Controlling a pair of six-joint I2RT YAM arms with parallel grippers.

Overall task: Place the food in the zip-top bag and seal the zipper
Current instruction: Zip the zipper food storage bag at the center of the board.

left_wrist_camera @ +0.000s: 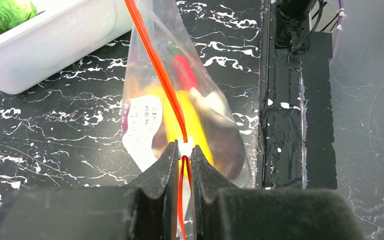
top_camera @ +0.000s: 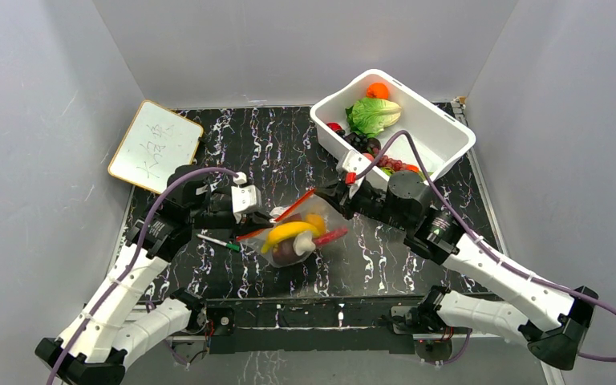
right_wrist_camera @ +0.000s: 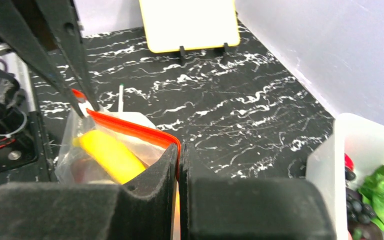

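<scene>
The zip-top bag (top_camera: 297, 237) hangs stretched between both grippers over the middle of the table. Inside it lies food: a yellow piece (top_camera: 289, 230), a dark purple piece (top_camera: 286, 251) and a red piece (top_camera: 333, 234). The red-orange zipper (top_camera: 293, 208) runs taut along the bag's top. My left gripper (left_wrist_camera: 184, 150) is shut on the zipper (left_wrist_camera: 155, 65), with the white slider (left_wrist_camera: 185, 143) at its fingertips. My right gripper (right_wrist_camera: 181, 147) is shut on the zipper's (right_wrist_camera: 130, 127) other end. In the top view the left gripper (top_camera: 261, 218) and right gripper (top_camera: 326, 192) face each other.
A white tub (top_camera: 433, 128) at the back right holds lettuce (top_camera: 373, 115), an orange piece (top_camera: 378, 90) and dark grapes (top_camera: 361, 142). A small whiteboard (top_camera: 155, 146) leans at the back left. A green-and-white pen (top_camera: 218, 241) lies beside the left gripper. Grey walls enclose the table.
</scene>
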